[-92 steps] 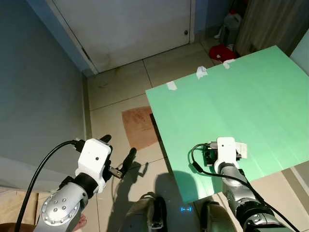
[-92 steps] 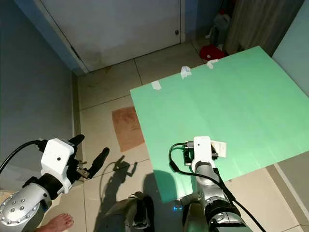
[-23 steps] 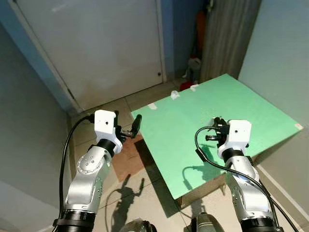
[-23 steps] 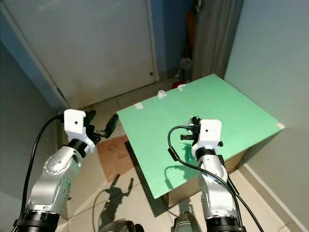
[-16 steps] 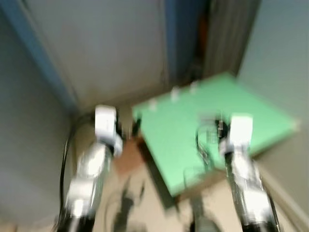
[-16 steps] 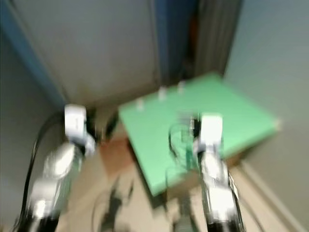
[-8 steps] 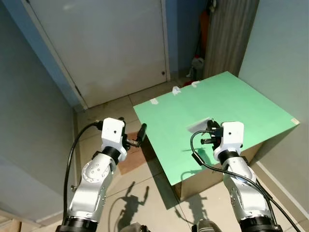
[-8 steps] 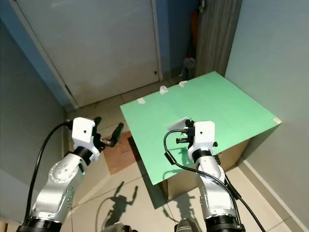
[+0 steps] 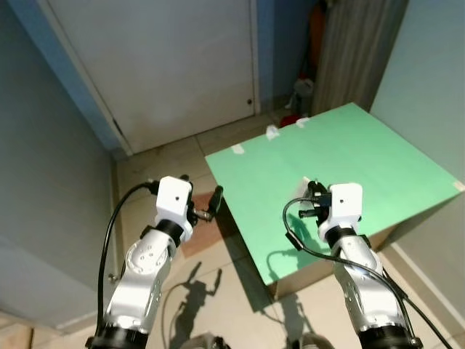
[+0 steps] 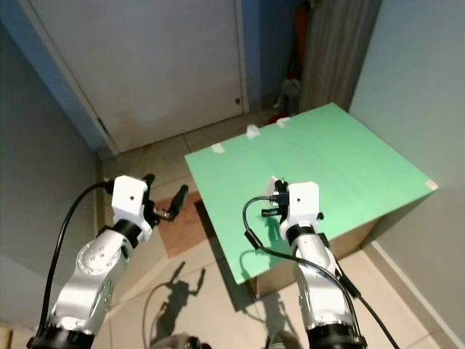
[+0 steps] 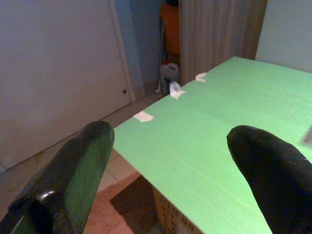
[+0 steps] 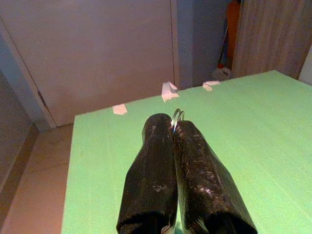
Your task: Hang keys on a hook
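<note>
My right gripper (image 12: 173,126) is shut on a silver key ring (image 12: 176,115), which pokes out between its fingertips. In the left eye view that gripper (image 9: 312,201) is held above the near part of a green board (image 9: 378,145). A small pale tag (image 9: 304,185) shows just past its fingers; I cannot tell whether it hangs from the ring. My left gripper (image 9: 200,195) is raised over the floor, left of the board's edge. It is open, with its two fingers (image 11: 73,165) wide apart and nothing between them.
The green board lies on a box, with bits of white tape (image 9: 272,131) at its far edge. A closed pale door (image 9: 167,65) and a blue frame stand ahead. Beside a wood-grain panel sits a bottle (image 9: 304,87). A brown patch (image 9: 192,243) marks the tiled floor.
Since 5.7 s ago the view has risen and pulled back. My right gripper has lifted off the board, and both arms are raised. Over the last half second the camera shifted slightly and the pale tag swung.
</note>
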Tool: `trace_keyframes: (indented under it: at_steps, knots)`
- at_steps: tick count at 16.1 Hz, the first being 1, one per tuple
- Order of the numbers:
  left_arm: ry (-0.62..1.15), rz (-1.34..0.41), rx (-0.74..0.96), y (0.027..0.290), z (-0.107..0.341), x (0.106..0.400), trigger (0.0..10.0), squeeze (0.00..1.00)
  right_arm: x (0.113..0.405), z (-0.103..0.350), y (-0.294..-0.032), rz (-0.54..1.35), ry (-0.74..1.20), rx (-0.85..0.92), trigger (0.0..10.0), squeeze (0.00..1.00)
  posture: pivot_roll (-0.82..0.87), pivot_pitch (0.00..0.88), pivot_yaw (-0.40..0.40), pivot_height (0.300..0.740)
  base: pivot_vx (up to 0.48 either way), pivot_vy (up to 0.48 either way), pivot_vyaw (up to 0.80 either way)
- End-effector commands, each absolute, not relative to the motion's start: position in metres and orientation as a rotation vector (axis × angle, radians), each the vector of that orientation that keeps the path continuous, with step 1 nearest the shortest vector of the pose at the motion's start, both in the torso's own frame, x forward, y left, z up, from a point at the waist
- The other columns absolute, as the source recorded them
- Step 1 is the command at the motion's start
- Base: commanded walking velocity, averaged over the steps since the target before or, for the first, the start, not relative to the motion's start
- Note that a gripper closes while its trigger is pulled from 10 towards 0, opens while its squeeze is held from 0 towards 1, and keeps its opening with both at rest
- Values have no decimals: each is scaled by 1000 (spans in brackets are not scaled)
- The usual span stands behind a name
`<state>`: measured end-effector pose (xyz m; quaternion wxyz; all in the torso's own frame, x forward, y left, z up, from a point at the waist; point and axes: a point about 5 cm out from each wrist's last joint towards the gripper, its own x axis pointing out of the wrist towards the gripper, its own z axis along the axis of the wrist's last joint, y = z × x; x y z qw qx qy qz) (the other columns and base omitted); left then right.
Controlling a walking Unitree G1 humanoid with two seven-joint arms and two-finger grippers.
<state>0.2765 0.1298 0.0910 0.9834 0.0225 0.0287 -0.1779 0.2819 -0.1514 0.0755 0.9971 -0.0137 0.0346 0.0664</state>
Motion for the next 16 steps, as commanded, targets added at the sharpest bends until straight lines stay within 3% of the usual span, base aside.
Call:
trace_keyframes:
  at_steps: [1, 5, 9, 16]
  knots:
    - [54, -353, 64, 131, 91, 278, 10000, 0, 282, 74, -147, 155, 79, -32, 0, 0, -207, 13, 145, 720, 0, -480, -800]
    - [54, -365, 61, 129, 91, 278, 10000, 0, 282, 71, -148, 161, 94, -52, 0, 0, -210, 15, 145, 720, 0, -427, -800]
    - [59, -357, 46, 128, 89, 278, 10000, 0, 280, 69, -148, 163, 108, -54, 0, 0, -214, 19, 145, 720, 0, 0, 0]
    - [64, -377, 81, 128, 87, 280, 10000, 0, 279, 68, -150, 164, 112, -64, 0, 0, -219, 22, 141, 720, 0, 0, -795]
